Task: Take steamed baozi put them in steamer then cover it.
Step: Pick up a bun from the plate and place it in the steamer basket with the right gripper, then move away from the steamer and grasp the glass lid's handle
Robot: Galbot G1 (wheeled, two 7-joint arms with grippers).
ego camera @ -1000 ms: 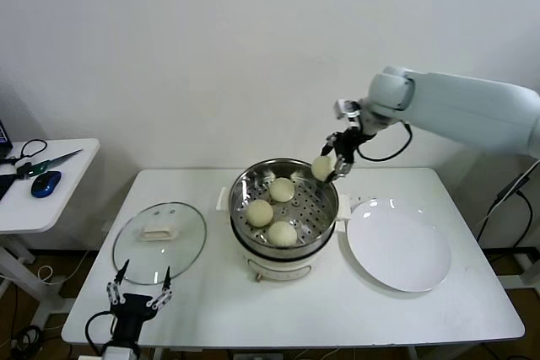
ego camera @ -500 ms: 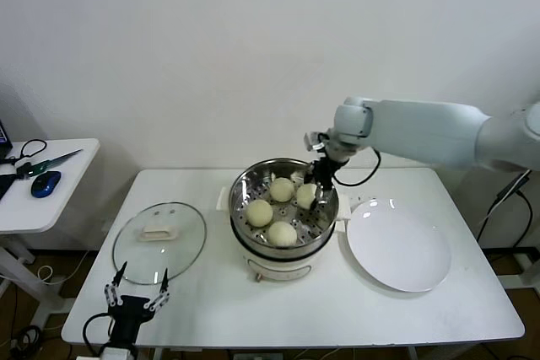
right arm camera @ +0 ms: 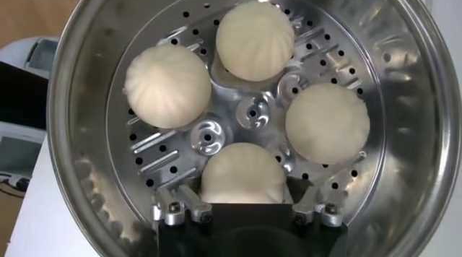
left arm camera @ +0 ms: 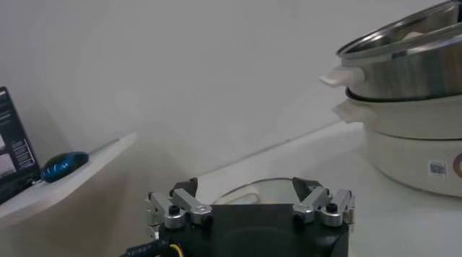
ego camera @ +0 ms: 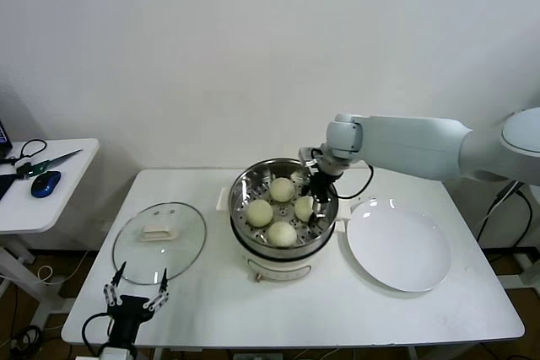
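Several cream-white steamed baozi lie on the perforated tray of the steel steamer (ego camera: 245,181) at the table's middle. My right gripper (ego camera: 314,208) reaches down inside the steamer on its right side. In the right wrist view it (right arm camera: 242,201) is open, its fingers spread on either side of the nearest baozi (right arm camera: 242,180), which rests on the tray. The other three (right arm camera: 168,85) (right arm camera: 255,40) (right arm camera: 327,123) sit around the tray's centre. My left gripper (ego camera: 135,294) hangs open at the table's front left edge, near the glass lid (ego camera: 159,240).
An empty white plate (ego camera: 398,246) lies right of the steamer. The glass lid (left arm camera: 238,192) lies flat on the table to the steamer's (left arm camera: 411,71) left. A small side table (ego camera: 51,200) with a blue mouse (ego camera: 45,183) stands at far left.
My right gripper came down from above the steamer's back right rim with a baozi, set it on the tray and opened. The left arm has not moved.
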